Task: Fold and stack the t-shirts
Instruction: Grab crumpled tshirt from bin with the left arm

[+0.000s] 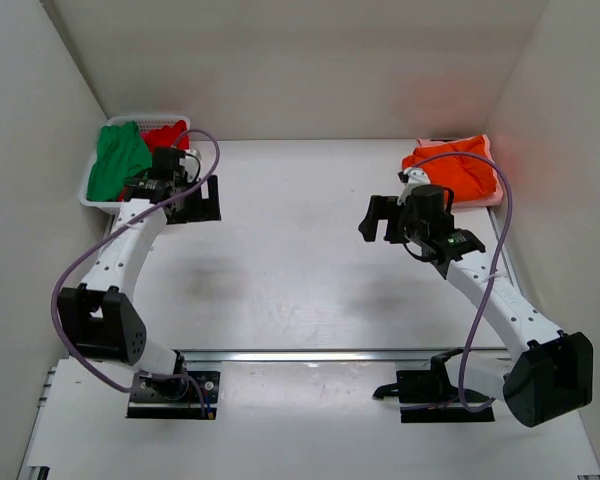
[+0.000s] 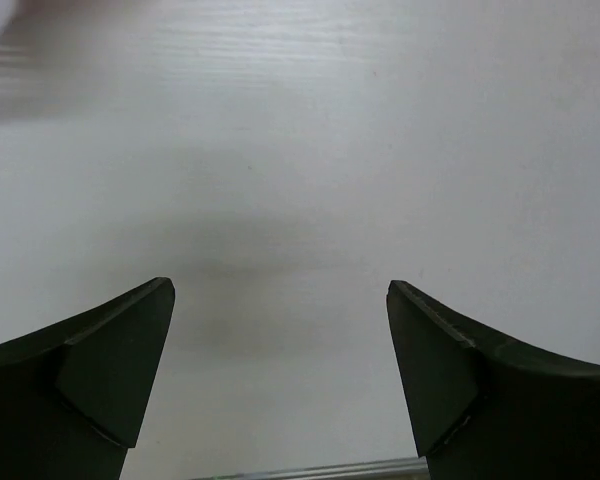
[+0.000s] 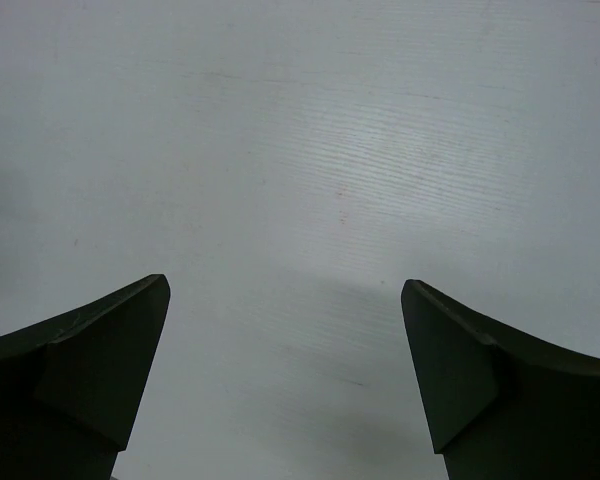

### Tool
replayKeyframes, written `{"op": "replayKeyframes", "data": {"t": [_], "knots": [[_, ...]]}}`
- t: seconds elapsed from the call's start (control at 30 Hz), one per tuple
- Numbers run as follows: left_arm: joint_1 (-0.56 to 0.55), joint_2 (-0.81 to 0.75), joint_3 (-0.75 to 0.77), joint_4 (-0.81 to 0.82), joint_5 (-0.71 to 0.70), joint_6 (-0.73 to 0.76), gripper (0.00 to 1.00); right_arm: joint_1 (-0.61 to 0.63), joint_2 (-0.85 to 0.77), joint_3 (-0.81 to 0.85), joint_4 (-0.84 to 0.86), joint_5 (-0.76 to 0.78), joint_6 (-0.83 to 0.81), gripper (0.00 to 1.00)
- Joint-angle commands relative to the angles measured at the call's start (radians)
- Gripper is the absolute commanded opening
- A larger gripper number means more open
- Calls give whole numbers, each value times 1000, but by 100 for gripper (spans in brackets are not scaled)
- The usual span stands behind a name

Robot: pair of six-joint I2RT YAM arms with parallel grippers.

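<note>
Green cloth is what I see first: the green t-shirt lies bunched in the white lattice basket at the far left corner of the table, with the red t-shirt tucked in beside it on its right. My left hand hangs just beside that basket, at its near right corner. It sits close to the green shirt and slightly nearer to me, without touching either shirt. Through the left wrist camera I see both dark fingers spread as wide as they go, with only bare table surface between them, so that hand holds nothing. The orange t-shirt lies in a folded heap at the far right of the table, against the side wall. My right hand hovers over the open table, nearer to me than that shirt and off to its left, clearly apart from it. Its wrist camera shows the same picture: fingers fully parted, pale table between them, no cloth in its grasp. I cannot make out a magenta shirt from any of my views.
</note>
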Motion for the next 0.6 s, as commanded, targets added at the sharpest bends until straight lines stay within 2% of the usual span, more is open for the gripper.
{"op": "replayKeyframes", "data": {"t": [0.0, 0.13, 0.23, 0.3, 0.4, 0.47, 0.5, 0.53, 0.57], "knots": [[-21, 21, 88, -63, -69, -43, 98, -14, 15, -13, 81, -46, -16, 99], [-78, -152, -118, 119, -203, -53, 99, -31, 30, -23, 126, -103, -14, 100], [28, -179, -113, 182, -165, -7, 99, -14, 56, 1, 140, -123, -14, 99], [91, -141, -39, 211, -202, -48, 99, 6, 79, 15, 150, -126, -25, 99], [166, 2, 172, 205, -296, -39, 99, 20, 91, 29, 173, -164, -28, 100], [182, 191, 420, 148, -349, -19, 98, 21, 110, 38, 177, -184, -30, 99], [194, 235, 477, 135, -361, -5, 85, 23, 113, 43, 188, -190, -33, 99], [209, 302, 552, 139, -372, -20, 31, 31, 116, 43, 194, -198, -31, 99], [224, 353, 591, 142, -376, -52, 18, 28, 119, 46, 196, -203, -34, 99]]}}
